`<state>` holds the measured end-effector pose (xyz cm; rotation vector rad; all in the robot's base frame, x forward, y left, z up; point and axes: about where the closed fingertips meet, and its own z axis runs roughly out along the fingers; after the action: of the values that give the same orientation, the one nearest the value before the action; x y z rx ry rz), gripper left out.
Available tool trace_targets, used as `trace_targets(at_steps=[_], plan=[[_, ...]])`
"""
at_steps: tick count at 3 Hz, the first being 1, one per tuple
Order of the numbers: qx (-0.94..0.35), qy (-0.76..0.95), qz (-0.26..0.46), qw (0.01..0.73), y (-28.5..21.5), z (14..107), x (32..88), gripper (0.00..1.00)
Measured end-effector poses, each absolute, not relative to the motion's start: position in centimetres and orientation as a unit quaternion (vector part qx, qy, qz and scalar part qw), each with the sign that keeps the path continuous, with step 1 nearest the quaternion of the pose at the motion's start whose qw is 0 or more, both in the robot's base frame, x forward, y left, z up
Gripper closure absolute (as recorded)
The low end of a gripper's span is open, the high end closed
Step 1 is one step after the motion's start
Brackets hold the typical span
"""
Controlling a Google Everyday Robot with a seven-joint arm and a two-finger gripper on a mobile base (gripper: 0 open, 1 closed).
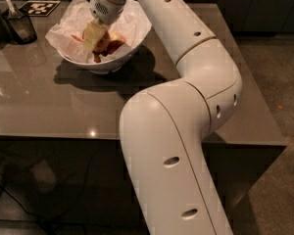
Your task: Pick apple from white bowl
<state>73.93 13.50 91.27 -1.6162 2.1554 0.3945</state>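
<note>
The white bowl [132, 31], lined with crumpled white paper, stands at the back left of the grey table. My gripper [95, 37] reaches down into it from above, on the end of the white arm [186, 43]. The apple [109, 39], red with a yellowish blush, lies between the closing fingers of the gripper and is mostly hidden by it. Darker red fruit [115, 47] shows just below it. A sliver of another red apple [76, 37] shows to the left of the gripper.
A small dark cup with a utensil [19, 26] stands left of the bowl. A black-and-white marker tag [39, 7] lies behind it. The table's front edge [54, 137] runs across the view, and its right edge drops to the floor [279, 106].
</note>
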Motion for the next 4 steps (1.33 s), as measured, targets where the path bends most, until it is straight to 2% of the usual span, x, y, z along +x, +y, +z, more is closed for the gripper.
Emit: trace_targets(at_steps=[1, 2, 4], plan=[[-0.579, 0.774, 0.143, 0.212, 13.7, 91.2, 74.2, 0.97], [-0.578, 0.773, 0.123, 0.231, 13.8, 94.0, 73.9, 1.00], [-0.586, 0.762, 0.103, 0.256, 14.1, 98.6, 72.6, 1.00]])
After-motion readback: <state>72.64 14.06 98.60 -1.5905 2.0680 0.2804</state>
